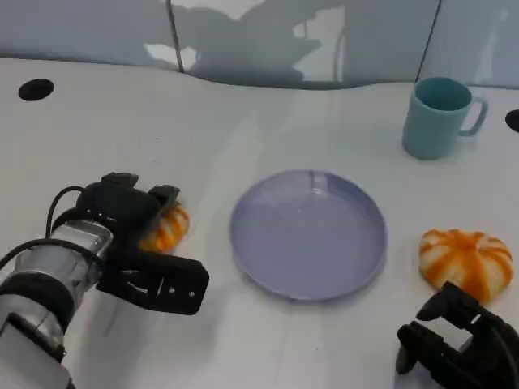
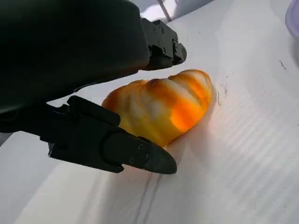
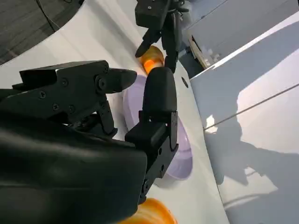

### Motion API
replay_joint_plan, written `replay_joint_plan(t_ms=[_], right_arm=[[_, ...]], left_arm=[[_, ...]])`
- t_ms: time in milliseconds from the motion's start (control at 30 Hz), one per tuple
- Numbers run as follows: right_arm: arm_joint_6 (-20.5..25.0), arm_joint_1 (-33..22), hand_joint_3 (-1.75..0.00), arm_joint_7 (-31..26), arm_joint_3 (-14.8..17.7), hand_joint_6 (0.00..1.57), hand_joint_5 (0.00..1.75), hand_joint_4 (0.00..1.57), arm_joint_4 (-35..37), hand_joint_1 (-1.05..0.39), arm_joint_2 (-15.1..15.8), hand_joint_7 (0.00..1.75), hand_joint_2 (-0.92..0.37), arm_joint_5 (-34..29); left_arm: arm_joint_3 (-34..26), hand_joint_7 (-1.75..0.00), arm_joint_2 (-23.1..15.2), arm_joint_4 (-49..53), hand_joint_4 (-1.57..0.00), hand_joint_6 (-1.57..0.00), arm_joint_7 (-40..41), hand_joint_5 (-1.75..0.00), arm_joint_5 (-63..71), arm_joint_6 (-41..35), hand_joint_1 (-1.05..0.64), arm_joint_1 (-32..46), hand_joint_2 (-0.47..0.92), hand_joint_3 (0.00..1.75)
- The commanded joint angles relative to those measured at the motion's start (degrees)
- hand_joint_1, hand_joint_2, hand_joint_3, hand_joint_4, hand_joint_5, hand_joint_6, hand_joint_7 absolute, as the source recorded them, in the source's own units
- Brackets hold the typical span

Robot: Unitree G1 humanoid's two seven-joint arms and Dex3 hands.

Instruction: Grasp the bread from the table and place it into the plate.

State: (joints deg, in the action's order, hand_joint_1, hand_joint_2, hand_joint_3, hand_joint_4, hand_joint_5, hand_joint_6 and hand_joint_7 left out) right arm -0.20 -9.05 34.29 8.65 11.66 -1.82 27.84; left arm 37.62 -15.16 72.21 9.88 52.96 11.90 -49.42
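An orange-and-white bread roll lies on the white table, left of the empty lavender plate. My left hand reaches over it. In the left wrist view the roll sits between the upper fingers and the thumb, which straddle it without clearly squeezing. A second, rounder bread rests right of the plate. My right hand hovers just in front of that bread, fingers apart and holding nothing. The right wrist view shows the plate, the far roll and my left hand.
A teal cup stands at the back right, behind the second bread. Round black holes mark the tabletop at the far left and right edge. Grey panels close off the back of the table.
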Motion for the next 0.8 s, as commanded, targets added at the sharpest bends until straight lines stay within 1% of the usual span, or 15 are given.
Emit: replay_joint_plan(t_ms=[33,100,133,167,233,367,400,433,467,533,633,667,700,733,800], right_arm=[[-0.65,-0.26,-0.22,0.65,0.69,0.62,1.64,0.76,-0.11,-0.66,1.01,1.42,-0.92,0.45],[-0.45,-0.65,-0.22,1.07,0.81,0.62,1.63,0.76,-0.45,-0.66,1.29,1.42,-0.92,0.68],[-0.09,-1.21,-0.22,1.03,0.85,0.62,1.63,0.76,-1.18,-0.66,1.33,1.42,-0.92,0.85],[0.16,-1.58,-0.22,0.94,0.86,0.62,1.63,0.75,-1.69,-0.66,1.30,1.41,-0.92,0.95],[0.50,-2.00,-0.21,0.83,0.88,0.62,1.63,0.75,-2.31,-0.66,1.27,1.41,-0.92,1.03],[0.75,-2.61,-0.21,0.47,0.89,0.62,1.62,0.75,-3.27,-0.66,1.34,1.41,-0.92,0.78],[0.85,-2.98,-0.21,0.29,0.88,0.63,1.63,0.76,-3.80,-0.66,1.45,1.42,-0.92,0.65],[1.04,-3.23,-0.21,0.18,0.90,0.62,1.63,0.76,-4.16,-0.67,1.53,1.42,-0.92,0.62],[1.30,-3.36,-0.20,0.25,0.93,0.62,1.63,0.75,-4.36,-0.67,1.60,1.42,-0.92,0.78],[1.72,-3.38,-0.20,0.32,0.99,0.61,1.63,0.75,-4.48,-0.66,1.63,1.42,-0.92,1.00],[2.01,-3.38,-0.20,0.15,1.03,0.61,1.63,0.75,-4.69,-0.66,1.60,1.43,-0.92,0.94],[2.03,-3.35,-0.20,-0.01,0.98,0.61,1.63,0.75,-4.77,-0.66,1.57,1.43,-0.92,0.80],[2.06,-3.32,-0.20,-0.12,0.95,0.61,1.63,0.75,-4.83,-0.66,1.55,1.43,-0.92,0.70],[2.08,-3.30,-0.21,-0.20,0.92,0.60,1.63,0.75,-4.89,-0.66,1.53,1.43,-0.92,0.64],[1.86,-2.81,-0.20,0.02,1.10,0.61,1.63,0.75,-4.09,-0.66,1.27,1.43,-0.92,0.89]], left_arm=[[0.26,-0.01,0.54,1.94,-0.06,-0.10,-0.15,-0.02,-1.06,-1.02,-0.59,-0.96,0.87,0.00],[-0.11,-0.03,1.89,3.73,-0.15,-0.17,-0.87,-0.06,-1.89,-2.29,-0.52,-1.17,0.87,0.00],[-0.81,-0.03,2.26,4.15,-0.16,-0.18,1.49,-0.07,-2.77,-1.73,-0.52,-0.48,0.87,0.00],[-1.20,-0.07,2.36,4.26,-0.42,-0.45,3.41,-0.16,-3.40,-1.12,-0.36,0.03,0.90,0.01],[-1.47,-0.05,2.48,4.56,-0.59,-0.62,5.54,-0.18,-4.15,-0.44,-0.28,0.49,0.92,0.00],[-0.85,-0.04,2.67,4.97,-0.63,-0.66,8.36,-0.17,-4.27,-0.17,-0.26,1.31,0.92,0.00],[-0.59,-0.37,2.76,5.02,-0.79,-0.86,10.32,-0.97,-4.11,-0.06,-0.28,2.05,0.92,0.09],[-0.38,-0.90,2.83,5.10,-0.77,-0.77,11.67,-1.43,-4.00,-0.02,-0.28,2.56,0.92,0.14],[-0.26,-1.15,2.90,5.21,-0.75,-0.69,11.92,-1.58,-4.01,-0.10,-0.27,2.71,0.92,0.18],[-0.17,-1.21,2.92,5.35,-0.73,-0.64,12.01,-1.70,-4.24,-0.04,-0.28,2.62,0.92,0.21],[-0.05,-1.24,2.87,5.37,-0.72,-0.64,12.62,-1.74,-4.58,0.19,-0.27,2.63,0.92,0.23],[-0.26,-1.31,2.78,5.30,-0.73,-0.63,13.23,-1.74,-4.87,0.54,-0.26,2.65,0.92,0.24],[-0.40,-1.51,2.71,5.27,-0.73,-0.57,13.70,-1.75,-5.09,0.81,-0.24,2.66,0.92,0.25],[-0.49,-1.61,2.67,5.25,-0.74,-0.54,14.04,-1.75,-5.24,1.00,-0.24,2.67,0.92,0.26],[-0.89,-1.71,2.27,5.10,-0.76,-0.53,16.15,-1.75,-5.57,2.11,-0.22,2.72,0.92,0.28]])
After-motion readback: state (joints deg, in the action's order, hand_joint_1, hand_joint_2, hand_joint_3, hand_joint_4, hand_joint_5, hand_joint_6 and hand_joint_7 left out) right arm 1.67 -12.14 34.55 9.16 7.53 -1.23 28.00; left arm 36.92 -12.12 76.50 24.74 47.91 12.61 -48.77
